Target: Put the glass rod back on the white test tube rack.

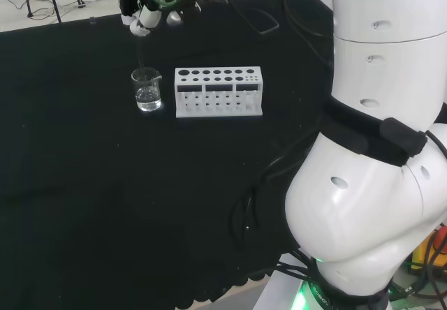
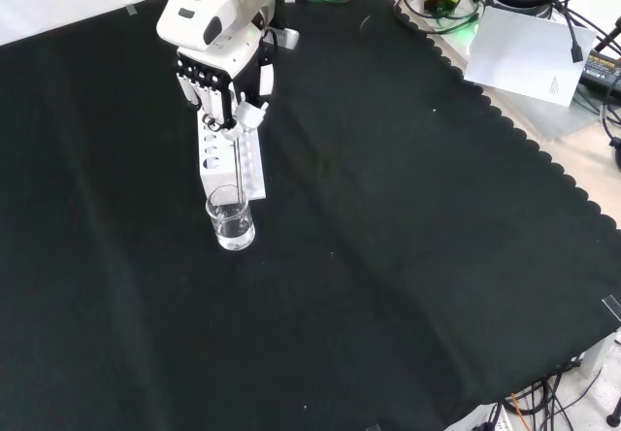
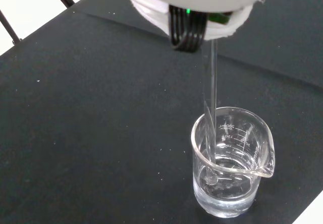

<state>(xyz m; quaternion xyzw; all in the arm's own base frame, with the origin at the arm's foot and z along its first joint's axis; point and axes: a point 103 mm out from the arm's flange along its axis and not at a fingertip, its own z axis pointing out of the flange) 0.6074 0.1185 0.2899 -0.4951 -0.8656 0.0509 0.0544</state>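
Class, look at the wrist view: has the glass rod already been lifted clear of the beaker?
No. The glass rod reaches down inside the beaker, its lower end in the clear liquid near the bottom.

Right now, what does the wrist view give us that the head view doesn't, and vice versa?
Wrist view alone: the glass rod's lower tip sitting in clear liquid at the bottom of the beaker, plus the beaker's printed scale and pour spout up close. Head view alone: the white test tube rack standing just right of the beaker, its top holes bare, and the arm's white links at the right. Both: the hand above the beaker, the rod running about upright from it down into the glass, and the black cloth.
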